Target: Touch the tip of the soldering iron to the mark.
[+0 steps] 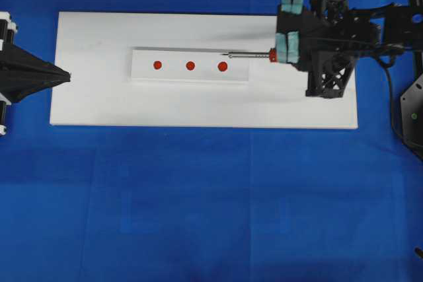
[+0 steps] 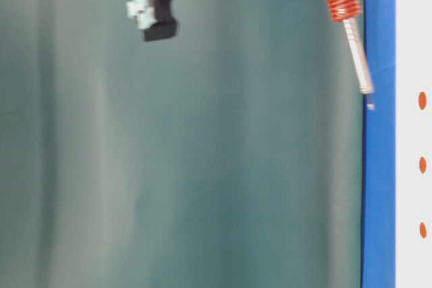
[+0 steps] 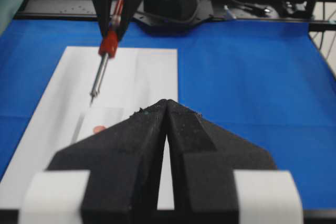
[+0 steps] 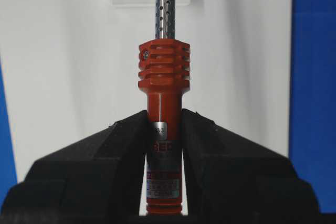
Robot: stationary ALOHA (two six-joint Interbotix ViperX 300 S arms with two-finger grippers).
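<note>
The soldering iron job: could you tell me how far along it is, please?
Done: the right gripper is shut on the soldering iron. In hand: its tip is above the white block, clear of it in the table-level view, near the end dot. Left: reach the mark and touch down.

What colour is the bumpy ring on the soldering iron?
Red. The ribbed collar on the soldering iron shows best in the right wrist view.

Above the white board [image 3: 58,108], the soldering iron [image 3: 105,59] slants down, its tip [image 3: 92,98] near a red dot [image 3: 98,128].
</note>
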